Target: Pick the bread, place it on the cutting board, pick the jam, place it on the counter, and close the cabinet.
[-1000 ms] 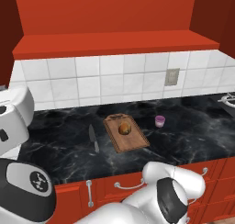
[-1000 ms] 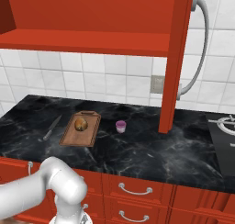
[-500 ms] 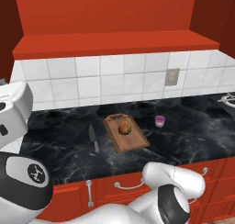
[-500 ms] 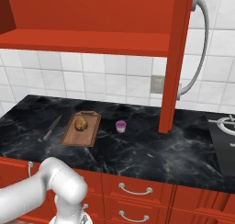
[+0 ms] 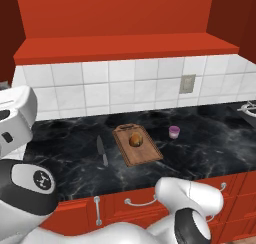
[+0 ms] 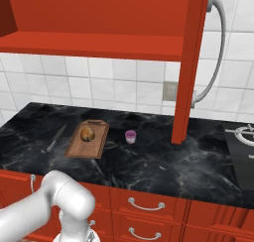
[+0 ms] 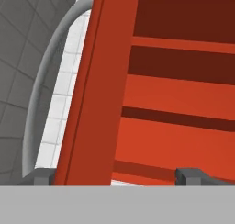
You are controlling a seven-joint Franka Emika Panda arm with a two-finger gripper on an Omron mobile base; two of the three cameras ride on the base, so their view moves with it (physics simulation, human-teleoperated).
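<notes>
The bread lies on the cutting board, which rests on the black counter. The jam stands on the counter just right of the board. Above them the red cabinet is open, and one door stands edge-on with its silver handle. In the hand view my gripper is open and holds nothing. It sits close to a red cabinet door edge, with the curved silver handle to the left.
A grey knife lies left of the board. A stove burner sits at the counter's right end. An outlet is on the tiled wall. Red drawers run below the counter.
The arm's white links at the left edge of the left base view have shifted slightly. Bread, board, jam and knife have not moved.
</notes>
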